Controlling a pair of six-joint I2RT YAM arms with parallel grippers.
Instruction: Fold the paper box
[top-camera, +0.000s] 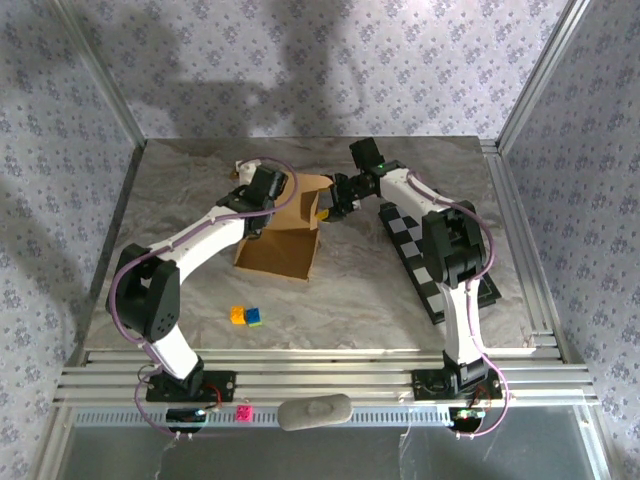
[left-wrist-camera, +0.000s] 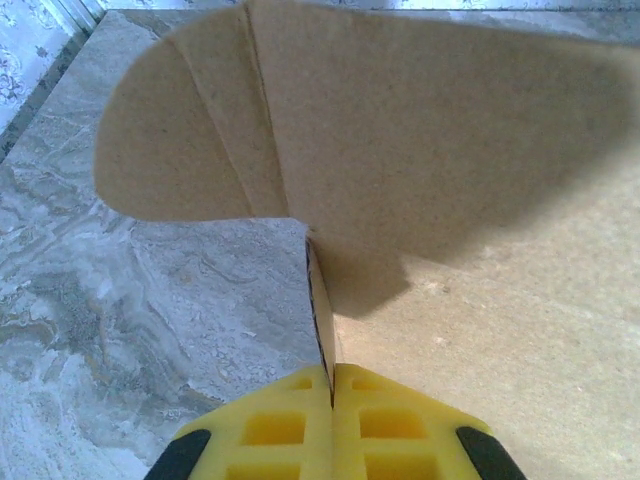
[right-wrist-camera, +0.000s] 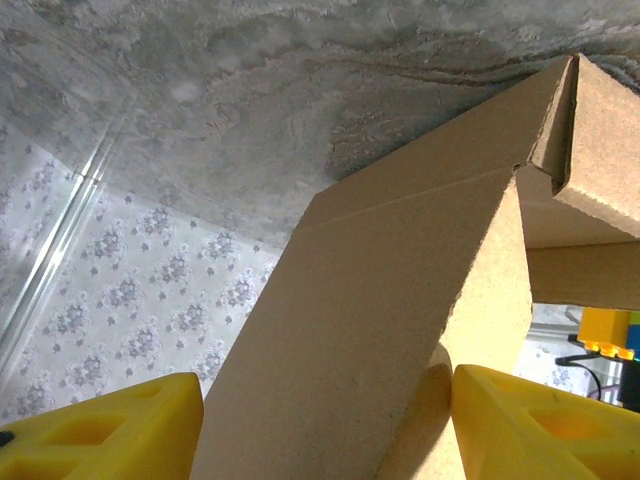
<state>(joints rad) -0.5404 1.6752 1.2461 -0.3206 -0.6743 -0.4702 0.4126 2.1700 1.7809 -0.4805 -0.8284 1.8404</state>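
The tan paper box (top-camera: 281, 246) lies partly folded in the middle of the table, its open side facing the near edge. My left gripper (top-camera: 261, 201) is at its left rear corner. In the left wrist view the yellow fingers (left-wrist-camera: 270, 425) are shut on the thin upright edge of a side wall of the paper box (left-wrist-camera: 450, 150), and a round-eared flap rises beyond. My right gripper (top-camera: 328, 204) is at the box's right rear. It is open (right-wrist-camera: 325, 425), and a broad tilted panel of the paper box (right-wrist-camera: 400, 280) stands between its wide-apart fingers.
A black-and-white checkerboard (top-camera: 432, 262) lies right of the box, under the right arm. Small yellow and blue blocks (top-camera: 246, 316) sit near the front. Patterned enclosure walls and metal posts (top-camera: 528, 90) ring the table.
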